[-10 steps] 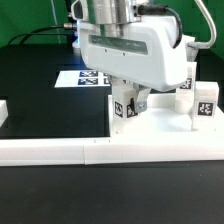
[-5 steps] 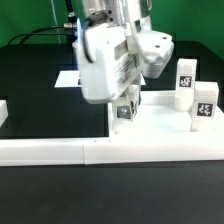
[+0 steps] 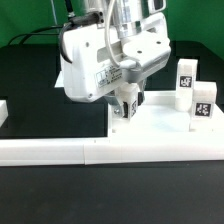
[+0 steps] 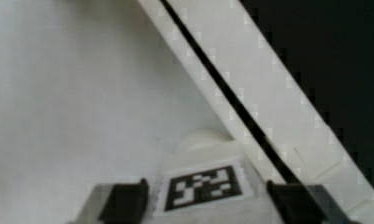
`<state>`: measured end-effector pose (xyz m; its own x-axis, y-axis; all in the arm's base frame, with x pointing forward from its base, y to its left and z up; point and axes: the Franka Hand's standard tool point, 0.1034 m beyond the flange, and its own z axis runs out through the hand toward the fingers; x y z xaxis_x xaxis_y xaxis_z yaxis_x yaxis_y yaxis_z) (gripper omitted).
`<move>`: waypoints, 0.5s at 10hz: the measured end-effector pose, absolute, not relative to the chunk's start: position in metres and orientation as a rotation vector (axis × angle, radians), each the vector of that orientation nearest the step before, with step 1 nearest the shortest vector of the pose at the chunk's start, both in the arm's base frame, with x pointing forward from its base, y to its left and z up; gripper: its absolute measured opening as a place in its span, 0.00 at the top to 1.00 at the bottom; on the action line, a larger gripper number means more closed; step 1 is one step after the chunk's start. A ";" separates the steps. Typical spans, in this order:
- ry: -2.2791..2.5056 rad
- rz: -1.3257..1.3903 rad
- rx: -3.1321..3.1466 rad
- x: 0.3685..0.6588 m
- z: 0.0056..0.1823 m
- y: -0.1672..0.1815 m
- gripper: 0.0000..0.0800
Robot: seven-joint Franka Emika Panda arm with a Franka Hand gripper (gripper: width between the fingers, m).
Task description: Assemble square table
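The square table's white slab (image 3: 160,126) lies flat at the exterior view's right, and in the wrist view it (image 4: 77,100) fills most of the picture. A short white tagged leg post (image 3: 125,104) stands upright at its near-left corner, seen from above with tags on its sides. My gripper (image 3: 126,106) hangs straight over this post. Its dark fingers (image 4: 116,204) stand one on each side of the post, open, with a thin pale gap beside the tag (image 4: 205,206). Two more tagged leg posts (image 3: 185,76) (image 3: 205,103) stand on the slab's right side.
A long low white border wall (image 3: 60,151) runs along the front of the black table. A small white block (image 3: 3,108) sits at the exterior view's left edge. The arm hides most of the marker board (image 3: 62,66) behind it. The slab's raised rim (image 4: 237,90) borders black table.
The wrist has turned on the spot over the leg post, swinging the gripper body toward the exterior view's left. The post stays at the same corner.
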<state>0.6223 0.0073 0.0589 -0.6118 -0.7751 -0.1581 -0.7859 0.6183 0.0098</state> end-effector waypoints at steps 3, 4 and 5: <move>2.673 0.117 -1.329 0.625 0.069 0.014 0.23; 2.642 0.119 -1.335 0.625 0.086 0.020 0.19; 2.608 0.114 -1.318 0.623 0.111 0.027 0.19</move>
<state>0.6227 0.0269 0.1110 -0.5747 -0.7862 -0.2272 -0.8031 0.5952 -0.0283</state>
